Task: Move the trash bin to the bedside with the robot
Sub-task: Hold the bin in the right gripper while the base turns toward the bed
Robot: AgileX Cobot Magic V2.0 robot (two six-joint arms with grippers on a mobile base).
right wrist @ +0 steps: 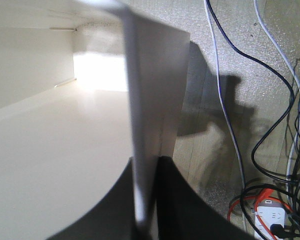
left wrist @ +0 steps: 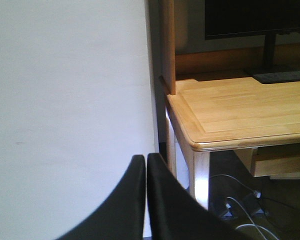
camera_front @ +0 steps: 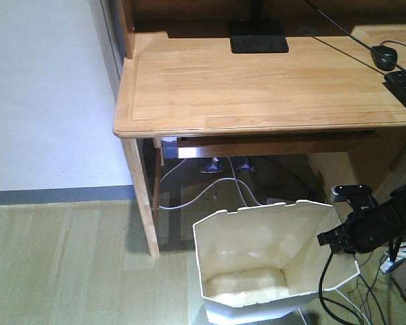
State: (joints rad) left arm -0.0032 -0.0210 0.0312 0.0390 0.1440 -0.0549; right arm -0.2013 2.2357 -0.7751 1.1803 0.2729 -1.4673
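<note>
White trash bin [camera_front: 257, 261] wall sits clamped in right end effector [camera_front: 332, 238]; left end effector [left wrist: 146, 167] clenched empty.

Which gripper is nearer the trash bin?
Right. The right gripper clamps the wall of the trash bin; the left gripper hangs shut facing the desk, no bin in its view.

The desk [camera_front: 243, 88] is shared by the downward front and left-wrist views; the trash bin [right wrist: 40, 150] is seen close-up from the right wrist.
</note>
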